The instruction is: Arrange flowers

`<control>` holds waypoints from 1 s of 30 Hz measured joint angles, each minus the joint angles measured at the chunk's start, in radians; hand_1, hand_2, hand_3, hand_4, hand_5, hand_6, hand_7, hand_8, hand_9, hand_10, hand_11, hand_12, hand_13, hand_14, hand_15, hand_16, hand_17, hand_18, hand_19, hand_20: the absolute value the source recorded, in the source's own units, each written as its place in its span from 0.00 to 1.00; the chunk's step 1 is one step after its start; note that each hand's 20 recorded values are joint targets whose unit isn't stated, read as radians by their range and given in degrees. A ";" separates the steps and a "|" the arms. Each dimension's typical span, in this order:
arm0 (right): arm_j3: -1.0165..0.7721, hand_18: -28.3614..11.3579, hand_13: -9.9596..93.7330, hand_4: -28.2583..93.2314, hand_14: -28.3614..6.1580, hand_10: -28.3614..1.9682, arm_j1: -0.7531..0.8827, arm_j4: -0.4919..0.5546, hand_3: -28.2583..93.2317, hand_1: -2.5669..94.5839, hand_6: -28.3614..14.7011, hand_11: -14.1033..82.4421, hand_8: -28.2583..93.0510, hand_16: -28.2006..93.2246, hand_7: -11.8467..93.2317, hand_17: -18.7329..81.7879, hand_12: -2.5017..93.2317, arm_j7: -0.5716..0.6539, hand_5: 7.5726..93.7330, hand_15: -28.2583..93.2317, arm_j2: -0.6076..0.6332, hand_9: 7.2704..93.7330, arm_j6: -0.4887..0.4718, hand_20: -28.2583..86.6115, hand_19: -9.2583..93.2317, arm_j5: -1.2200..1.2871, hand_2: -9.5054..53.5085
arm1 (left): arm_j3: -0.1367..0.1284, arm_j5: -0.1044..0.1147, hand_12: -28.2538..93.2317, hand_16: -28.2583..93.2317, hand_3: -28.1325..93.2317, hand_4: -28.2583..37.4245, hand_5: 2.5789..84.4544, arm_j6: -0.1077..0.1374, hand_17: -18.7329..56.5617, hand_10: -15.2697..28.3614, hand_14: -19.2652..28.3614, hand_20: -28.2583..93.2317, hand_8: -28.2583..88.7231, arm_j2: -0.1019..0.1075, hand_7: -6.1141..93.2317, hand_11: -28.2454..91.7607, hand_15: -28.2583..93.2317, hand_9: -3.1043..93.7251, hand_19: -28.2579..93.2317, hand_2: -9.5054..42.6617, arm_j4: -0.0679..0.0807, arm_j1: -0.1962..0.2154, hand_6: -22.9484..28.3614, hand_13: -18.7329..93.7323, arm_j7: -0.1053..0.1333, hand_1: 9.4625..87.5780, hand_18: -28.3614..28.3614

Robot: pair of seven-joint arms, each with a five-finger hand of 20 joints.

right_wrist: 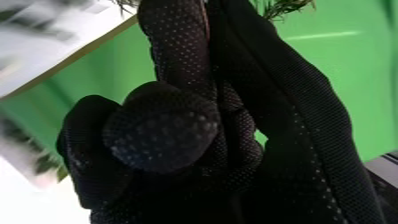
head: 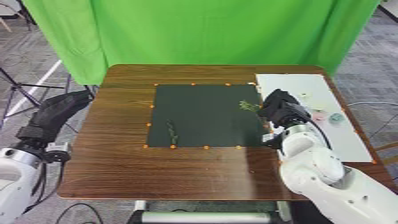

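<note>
Brown wood forms the one tabletop (head: 178, 175), on which one dark mat (head: 209, 120) is set mid-frame, presumably for the arrangement, and one white sheet (head: 298, 81) at the right, probably for supply. Of two hands, the left hand (head: 60, 107) is held with fingers extended at the left edge, while by the right hand (head: 282, 107), right of centre, one leafy sprig (head: 249, 106) is clamped, seemingly for controlled placing. One thin stem (head: 172, 132) is laid on the mat's lower left, and at least three small blooms (head: 336, 117) are kept on the sheet, apparently for later.
</note>
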State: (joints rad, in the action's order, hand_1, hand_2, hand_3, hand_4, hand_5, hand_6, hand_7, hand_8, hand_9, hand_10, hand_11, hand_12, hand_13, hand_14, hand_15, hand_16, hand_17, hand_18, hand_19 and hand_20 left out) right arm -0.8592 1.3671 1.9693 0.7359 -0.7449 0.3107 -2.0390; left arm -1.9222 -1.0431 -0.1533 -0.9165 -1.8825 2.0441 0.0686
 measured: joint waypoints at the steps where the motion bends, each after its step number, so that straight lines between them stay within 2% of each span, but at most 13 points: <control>1: 0.020 0.42 1.00 0.18 0.80 0.57 -0.022 -0.005 0.66 0.67 0.56 0.40 0.40 0.47 0.30 0.85 0.34 -0.002 0.84 0.69 -0.020 0.99 -0.006 0.64 1.00 0.001 0.00 | 0.001 0.000 0.34 0.26 0.70 0.15 0.44 0.000 0.26 0.66 0.74 0.33 0.20 0.001 0.17 0.33 0.30 0.37 0.27 0.00 0.000 -0.001 0.57 0.40 0.000 0.25 0.70; 8: 0.126 0.43 1.00 0.18 0.79 0.57 -0.136 -0.042 0.66 0.67 0.56 0.39 0.40 0.46 0.30 0.85 0.32 -0.009 0.85 0.70 -0.121 1.00 -0.051 0.63 1.00 0.020 0.00 | 0.001 0.000 0.35 0.26 0.70 0.15 0.44 0.000 0.26 0.67 0.74 0.34 0.20 0.005 0.17 0.33 0.30 0.37 0.27 0.00 -0.001 -0.001 0.57 0.40 -0.002 0.25 0.70; 15: 0.158 0.43 1.00 0.18 0.79 0.58 -0.171 -0.096 0.65 0.68 0.56 0.36 0.38 0.45 0.29 0.85 0.30 0.004 0.86 0.69 -0.193 1.00 -0.098 0.62 1.00 0.105 0.00 | 0.001 0.000 0.35 0.26 0.70 0.14 0.44 -0.001 0.26 0.66 0.74 0.34 0.20 0.006 0.17 0.33 0.30 0.37 0.27 0.00 -0.002 0.001 0.57 0.40 -0.005 0.25 0.70; 22: 0.183 0.44 1.00 0.19 0.78 0.58 -0.190 -0.166 0.64 0.69 0.56 0.34 0.38 0.44 0.29 0.86 0.30 0.028 0.85 0.69 -0.246 1.00 -0.098 0.61 1.00 0.202 0.00 | 0.002 0.000 0.35 0.26 0.70 0.14 0.44 -0.008 0.26 0.66 0.74 0.34 0.20 0.009 0.17 0.33 0.30 0.37 0.27 0.00 -0.002 0.001 0.57 0.40 -0.009 0.24 0.70; 30: 0.189 0.44 1.00 0.20 0.78 0.58 -0.195 -0.175 0.63 0.68 0.56 0.34 0.38 0.44 0.29 0.86 0.30 0.041 0.85 0.69 -0.271 1.00 -0.094 0.60 1.00 0.315 0.00 | 0.003 0.000 0.35 0.26 0.70 0.14 0.44 -0.014 0.26 0.67 0.74 0.34 0.20 0.010 0.17 0.33 0.30 0.37 0.27 0.00 -0.005 0.002 0.57 0.40 -0.014 0.24 0.70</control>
State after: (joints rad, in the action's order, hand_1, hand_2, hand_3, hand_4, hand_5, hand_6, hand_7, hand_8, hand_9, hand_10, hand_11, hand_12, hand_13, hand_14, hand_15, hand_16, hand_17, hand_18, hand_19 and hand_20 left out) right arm -0.6701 1.1716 1.7943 0.7772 -1.0155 0.2169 -1.7236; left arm -1.9196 -1.0432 -0.1676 -0.9063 -1.8875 2.0461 0.0543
